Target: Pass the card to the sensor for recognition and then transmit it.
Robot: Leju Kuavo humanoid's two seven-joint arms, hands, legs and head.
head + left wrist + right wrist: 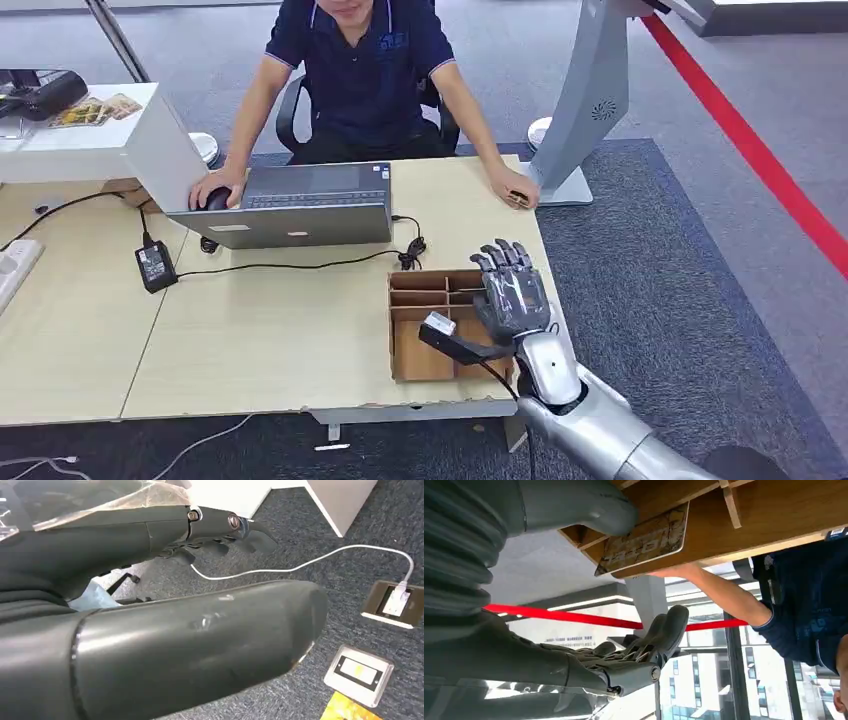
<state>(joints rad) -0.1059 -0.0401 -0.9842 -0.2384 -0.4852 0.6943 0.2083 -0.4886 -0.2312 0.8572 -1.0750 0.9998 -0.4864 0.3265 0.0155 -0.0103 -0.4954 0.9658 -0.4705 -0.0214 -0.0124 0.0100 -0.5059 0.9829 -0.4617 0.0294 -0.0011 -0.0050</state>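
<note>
My right hand (pixel 510 295) hovers palm down over a wooden divided box (pixel 420 362) at the table's front right corner, fingers straight and spread. In the right wrist view a card (pixel 644 540) with a worn brown print leans inside the box (pixel 764 520). The thick thumb (pixel 579 505) of my right hand (pixel 574 666) reaches the card's corner, while the dark fingers (pixel 659 635) stay well away from it. My left hand (pixel 175 645) hangs over the carpet with its fingers (pixel 220 527) stretched out and holds nothing.
A person (pixel 360 70) sits across the table, one hand on a mouse (pixel 215 197), the other near the far right edge (pixel 515 192). A laptop (pixel 300 205), cable and power adapter (pixel 155 265) lie mid-table. A grey pedestal (pixel 592 100) stands at the back right.
</note>
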